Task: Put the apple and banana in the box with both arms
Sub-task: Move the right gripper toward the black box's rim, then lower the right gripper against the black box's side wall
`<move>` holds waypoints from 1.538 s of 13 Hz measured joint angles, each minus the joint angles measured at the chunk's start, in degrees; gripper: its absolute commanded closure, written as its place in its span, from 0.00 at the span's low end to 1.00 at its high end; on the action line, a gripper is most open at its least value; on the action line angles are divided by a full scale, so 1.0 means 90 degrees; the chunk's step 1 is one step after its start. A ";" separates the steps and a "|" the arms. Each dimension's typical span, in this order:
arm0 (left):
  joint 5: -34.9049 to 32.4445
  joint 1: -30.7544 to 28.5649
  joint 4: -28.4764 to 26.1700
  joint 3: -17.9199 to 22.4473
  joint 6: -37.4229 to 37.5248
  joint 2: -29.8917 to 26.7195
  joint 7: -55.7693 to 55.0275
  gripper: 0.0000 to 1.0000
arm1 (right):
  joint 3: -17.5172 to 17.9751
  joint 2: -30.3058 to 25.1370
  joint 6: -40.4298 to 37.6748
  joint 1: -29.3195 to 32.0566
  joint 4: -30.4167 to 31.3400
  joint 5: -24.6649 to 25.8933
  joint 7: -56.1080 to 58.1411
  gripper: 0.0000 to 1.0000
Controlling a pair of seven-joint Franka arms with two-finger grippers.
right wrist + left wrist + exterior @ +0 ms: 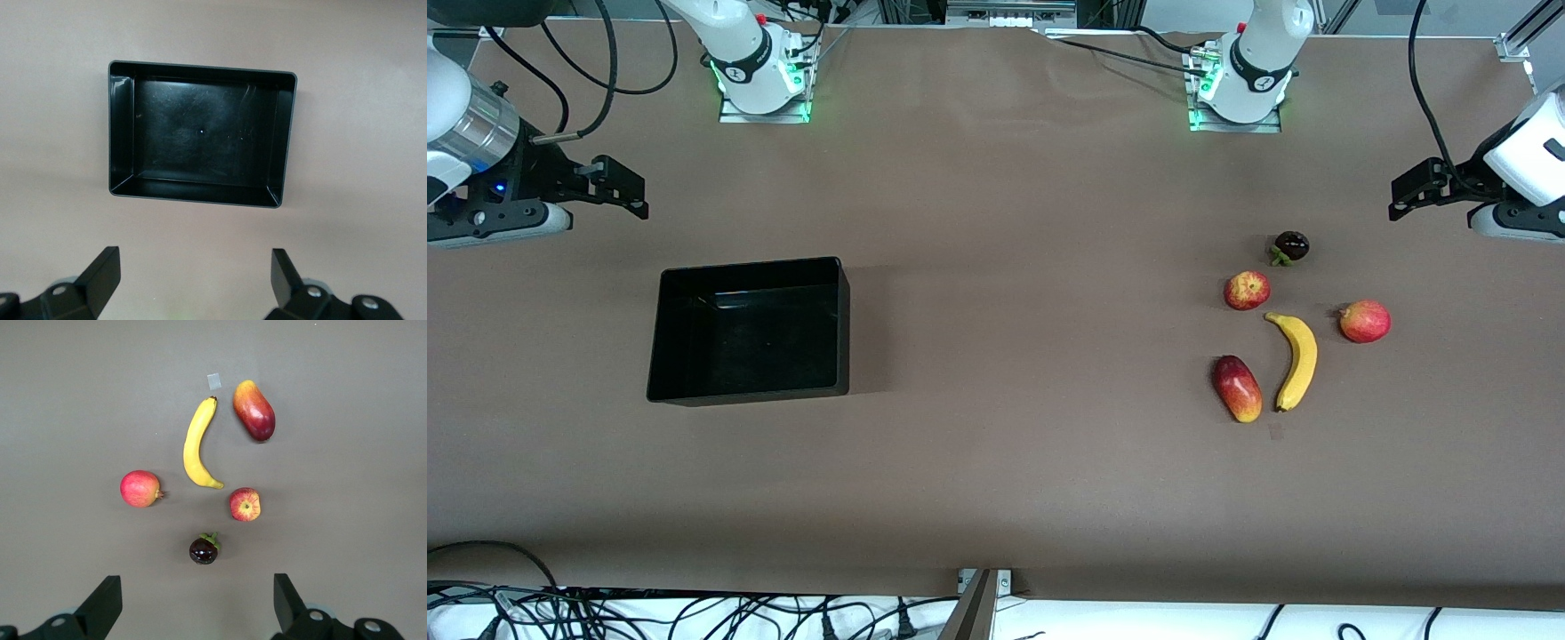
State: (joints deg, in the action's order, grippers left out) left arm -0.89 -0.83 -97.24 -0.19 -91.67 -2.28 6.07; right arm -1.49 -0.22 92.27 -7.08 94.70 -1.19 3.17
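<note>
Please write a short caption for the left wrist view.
Open left gripper above five fruits: banana, apple and three others.

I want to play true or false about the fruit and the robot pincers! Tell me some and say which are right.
1. The black box has nothing in it. True.
2. The banana lies in the box. False: it lies on the table, between a pomegranate and an oblong red-yellow fruit.
3. The left pincer is open over bare table. True.
4. The right pincer holds the apple. False: it is open and holds nothing.
5. A dark purple fruit sits beside the apple. True.
</note>
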 measured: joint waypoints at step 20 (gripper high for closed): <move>0.0000 -0.0017 0.0025 0.0007 0.0050 0.0076 0.0000 0.00 | -0.0514 0.1027 0.2336 0.0102 0.1708 0.0781 0.0036 0.00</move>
State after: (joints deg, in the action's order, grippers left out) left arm -0.89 -0.98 -97.01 -0.13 -91.21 -1.60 6.07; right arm -6.11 9.03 113.30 -6.16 110.07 5.84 3.50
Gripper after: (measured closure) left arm 0.000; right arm 0.000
